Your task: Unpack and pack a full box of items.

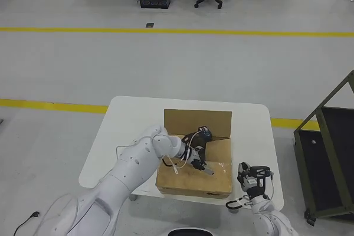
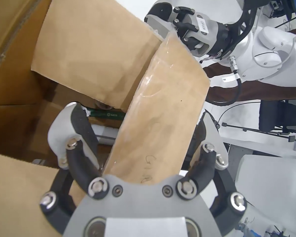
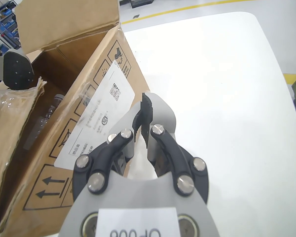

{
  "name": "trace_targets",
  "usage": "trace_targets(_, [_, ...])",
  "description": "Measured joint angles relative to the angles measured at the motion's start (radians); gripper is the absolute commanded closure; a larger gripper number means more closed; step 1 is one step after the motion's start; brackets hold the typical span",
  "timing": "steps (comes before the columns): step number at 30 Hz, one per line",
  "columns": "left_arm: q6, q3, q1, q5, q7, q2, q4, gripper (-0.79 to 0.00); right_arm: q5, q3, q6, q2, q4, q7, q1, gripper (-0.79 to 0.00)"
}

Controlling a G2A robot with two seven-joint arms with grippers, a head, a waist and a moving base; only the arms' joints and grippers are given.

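The white table [image 1: 124, 135] carried one brown cardboard box [image 1: 218, 177] near its middle, with the rear flap standing upright. The left arm came from the left side over the box, and the left gripper [image 2: 138, 112] was above the opening. Its fingers [image 2: 76, 124] were spread wide and clasped nothing. A taped front flap [image 2: 162, 94] passed between them, and at least one finger stood apart from it. Inside the box lay a clear plastic bottle [image 3: 43, 122]. On the right side of the box there was a white paper label [image 3: 98, 117]. Just beside this side, over the bare table, hung the right gripper [image 3: 144, 109], pressed together and empty. Further right, off the table, stood a dark cart [image 1: 330, 165].
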Motion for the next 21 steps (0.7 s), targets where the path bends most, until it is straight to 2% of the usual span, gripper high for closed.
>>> trace_targets(3, [-0.012,0.014,-0.016,-0.064,-0.051,-0.012,0.025,-0.785,-0.006,-0.012,0.000,-0.002,0.010,0.002,0.005,0.000])
trace_targets(8, [0.021,0.091,-0.046,-0.151,-0.089,-0.022,0.006,-0.785,-0.007,-0.028,0.009,-0.006,0.026,-0.005,0.015,0.000])
trace_targets(19, [0.027,0.269,-0.118,-0.294,-0.095,0.004,-0.014,-0.785,0.016,-0.036,0.024,-0.012,0.038,-0.010,0.031,0.000])
trace_targets(20, [0.028,0.282,-0.124,-0.302,-0.096,0.007,-0.014,-0.677,0.017,-0.037,0.027,-0.012,0.038,-0.009,0.032,0.000])
trace_targets(21, [0.028,0.294,-0.129,-0.308,-0.095,0.010,-0.014,-0.499,0.019,-0.038,0.030,-0.013,0.037,-0.009,0.033,0.000])
